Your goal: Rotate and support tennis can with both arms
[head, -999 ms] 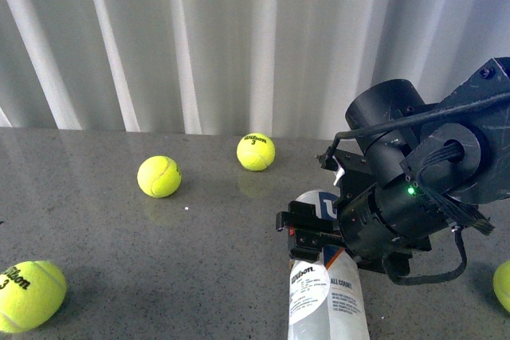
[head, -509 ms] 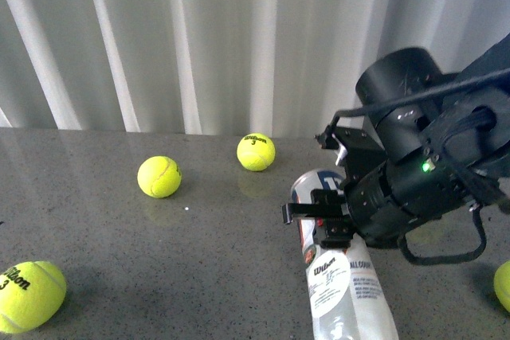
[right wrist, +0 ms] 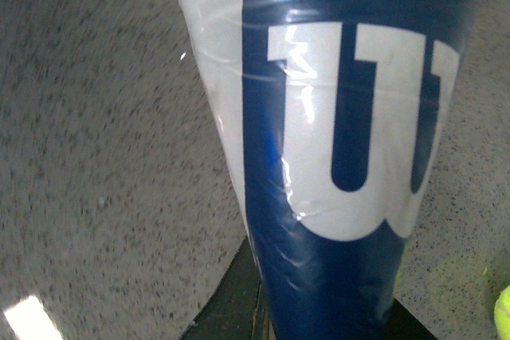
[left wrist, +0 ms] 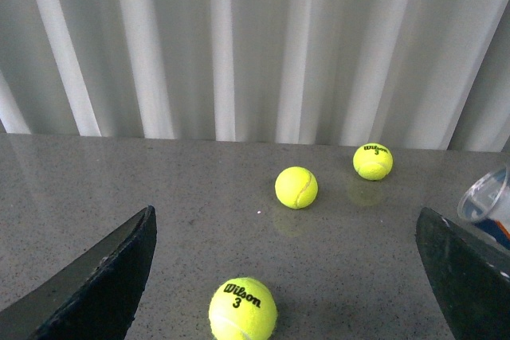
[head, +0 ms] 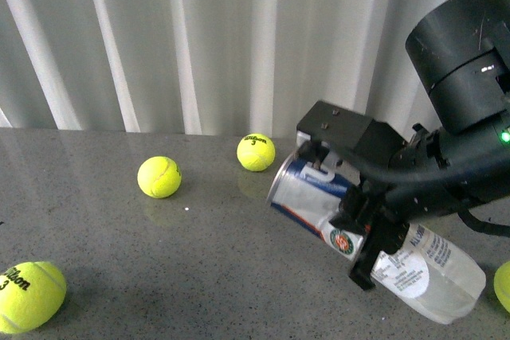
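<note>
The right gripper is clamped across the middle of the tennis can, with one black finger above the tube and one below it, right by the round red-green emblem. The can is held slanted over the grey speckled table. Its silver rim points up and left, near the far tennis ball, and its clear base hangs lower on the right; I cannot tell whether the base touches the table. The right wrist view shows the can's blue label with its white W close up. The left gripper has its fingers spread wide with nothing between them, and the can's rim shows at the edge of its view. A second tennis ball and a near tennis ball lie well apart on the left, before the white curtain.
</note>
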`<state>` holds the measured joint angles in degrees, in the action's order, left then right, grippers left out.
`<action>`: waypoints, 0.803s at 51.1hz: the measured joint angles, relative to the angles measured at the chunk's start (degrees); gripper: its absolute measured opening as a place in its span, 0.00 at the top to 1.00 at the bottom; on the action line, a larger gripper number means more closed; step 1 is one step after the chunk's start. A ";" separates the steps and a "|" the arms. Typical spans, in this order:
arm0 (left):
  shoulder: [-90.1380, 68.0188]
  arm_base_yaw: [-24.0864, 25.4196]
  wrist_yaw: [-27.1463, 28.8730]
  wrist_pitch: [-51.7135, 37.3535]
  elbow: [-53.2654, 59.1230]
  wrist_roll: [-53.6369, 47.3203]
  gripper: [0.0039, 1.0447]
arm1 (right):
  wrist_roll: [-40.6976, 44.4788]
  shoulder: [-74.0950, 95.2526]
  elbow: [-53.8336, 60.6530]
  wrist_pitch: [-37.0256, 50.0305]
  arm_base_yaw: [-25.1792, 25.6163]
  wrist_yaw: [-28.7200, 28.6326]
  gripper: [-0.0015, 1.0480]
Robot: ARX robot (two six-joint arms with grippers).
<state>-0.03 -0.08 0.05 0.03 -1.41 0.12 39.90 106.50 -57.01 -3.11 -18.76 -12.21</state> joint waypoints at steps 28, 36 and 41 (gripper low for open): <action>0.00 0.00 0.00 0.00 0.00 0.02 0.06 | 40.94 7.98 4.98 15.32 -0.76 -3.56 0.94; 0.00 0.00 -0.02 0.00 0.00 0.02 0.06 | 38.32 10.19 4.98 18.97 -2.16 -4.46 0.94; 0.00 0.00 0.00 0.00 0.00 0.02 0.06 | 36.65 11.28 4.98 20.11 -3.08 -4.44 0.94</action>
<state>-0.03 -0.08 0.05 0.03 -1.41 0.14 76.55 117.78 -52.03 16.99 -21.85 -16.64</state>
